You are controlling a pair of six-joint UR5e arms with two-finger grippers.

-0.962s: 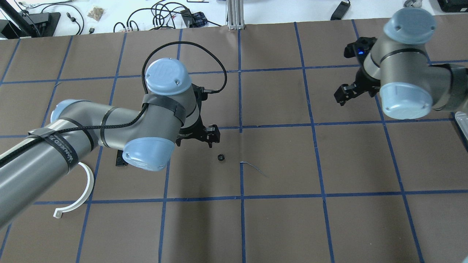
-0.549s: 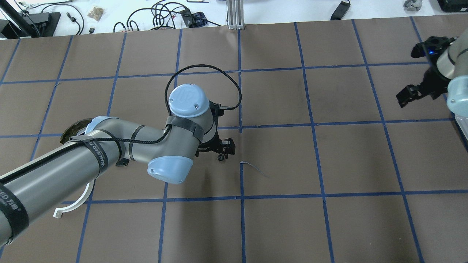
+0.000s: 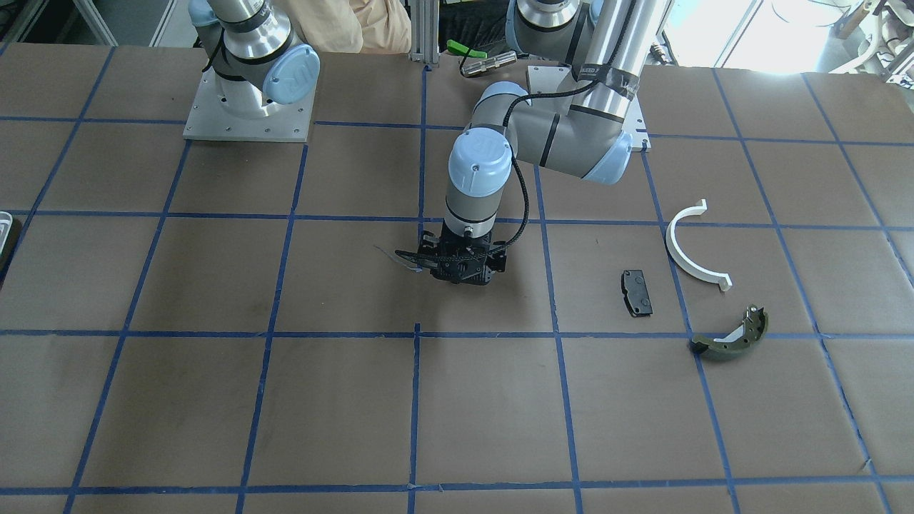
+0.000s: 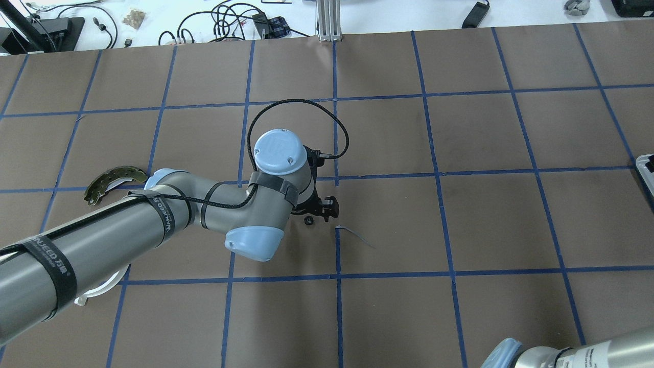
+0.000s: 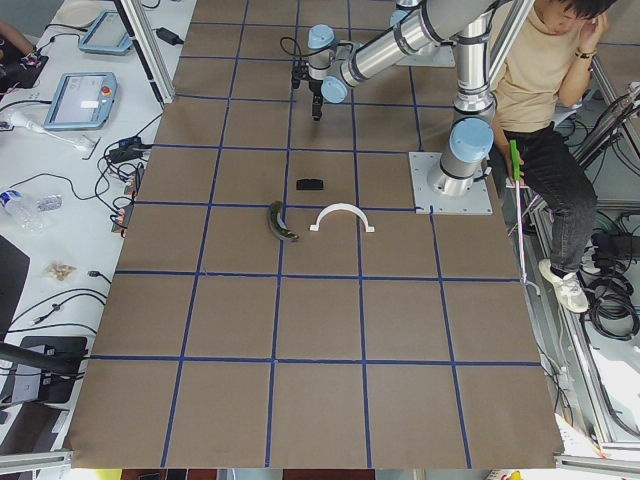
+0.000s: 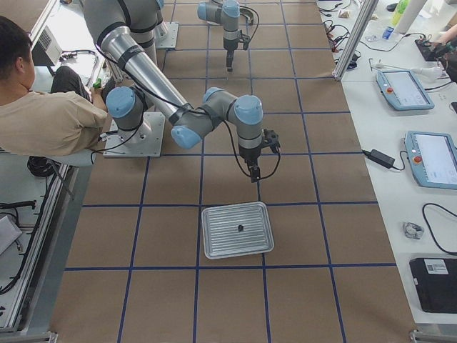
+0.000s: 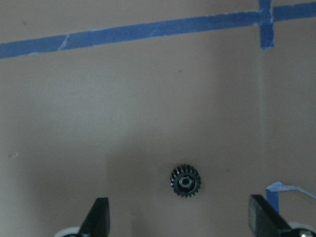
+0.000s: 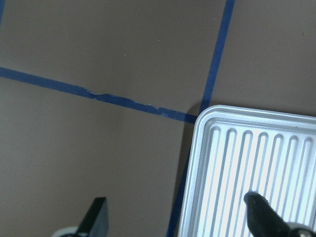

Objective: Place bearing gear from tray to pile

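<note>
The bearing gear (image 7: 185,181) is small, black and toothed. It lies flat on the brown table paper, and it also shows in the overhead view (image 4: 308,220). My left gripper (image 7: 180,222) hangs open just over it, fingers (image 7: 98,217) apart on either side, not touching it; the front view (image 3: 460,277) shows the gripper too. The pile lies apart toward my left: black pad (image 3: 637,293), white half-ring (image 3: 692,246), olive brake shoe (image 3: 732,335). My right gripper (image 8: 177,222) is open and empty above a corner of the ribbed tray (image 8: 256,173).
The tray (image 6: 237,229) holds one small dark part (image 6: 240,228). A lifted end of blue tape (image 4: 352,232) lies right beside the gear. A person (image 6: 36,107) sits behind the robot's base. Cables and devices lie on the far bench (image 4: 230,20).
My left arm has swung right and come down, so its open gripper now stands over the gear. My right arm has drawn back out of the overhead view's upper right toward the tray.
</note>
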